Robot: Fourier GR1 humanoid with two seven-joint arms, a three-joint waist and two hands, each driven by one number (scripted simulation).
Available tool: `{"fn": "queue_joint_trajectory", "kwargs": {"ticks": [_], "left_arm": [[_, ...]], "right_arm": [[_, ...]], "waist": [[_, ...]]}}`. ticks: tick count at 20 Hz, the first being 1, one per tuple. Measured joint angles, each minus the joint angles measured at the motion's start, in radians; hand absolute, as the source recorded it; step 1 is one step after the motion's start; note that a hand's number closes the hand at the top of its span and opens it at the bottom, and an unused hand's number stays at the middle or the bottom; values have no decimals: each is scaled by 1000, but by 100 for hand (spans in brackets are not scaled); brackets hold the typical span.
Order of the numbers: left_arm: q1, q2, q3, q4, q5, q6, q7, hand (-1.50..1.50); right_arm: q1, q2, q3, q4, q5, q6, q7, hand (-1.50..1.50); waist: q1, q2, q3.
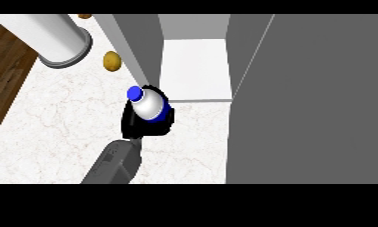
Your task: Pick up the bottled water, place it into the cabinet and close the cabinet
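So the hand (148, 123) in view was curled round the bottled water (150, 104), clamped on its lower half, and the bottle sat right at the front lip of the cabinet (193, 71), just off its left wall and not yet over the shelf; which arm it was I couldn't swear to (the grey forearm came up left of the cabinet's opening, so I'd guess left, and no other hand showed anywhere). Biggest risk as I read it: the bottle was nearly touching the edge of that left wall, so pushing straight ahead could clip the wall and knock the bottle askew in the grip; it probably needed to shift toward the cabinet's middle first. Second worry was the big grey door (303, 101) on the cabinet's right side, standing open and filling that whole side; swinging it shut before the arm was clear would trap the forearm. Looks-wise: bottle was smooth, white-bodied, rounded at the shoulder, with a blue cap and a blue band, likely slick; cabinet had flat matte grey panels with a pale plain shelf floor; the counter (59, 121) in front of the cabinet was white marble with faint veins; left of the cabinet sat a fat white cylinder (55, 38) with a grey rim and a small lumpy brown potato-ish thing (111, 61).
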Motion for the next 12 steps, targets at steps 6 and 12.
{"fn": "queue_joint_trajectory", "kwargs": {"ticks": [6,12], "left_arm": [[-115,0,-118,-80,36,213,101,150],[-268,-1,-200,-42,58,384,182,150]], "right_arm": [[-20,-9,-25,-8,-7,5,12,-150],[-50,-8,-82,-2,-24,9,19,-150]], "waist": [[-8,4,-1],[-18,8,-1]]}}
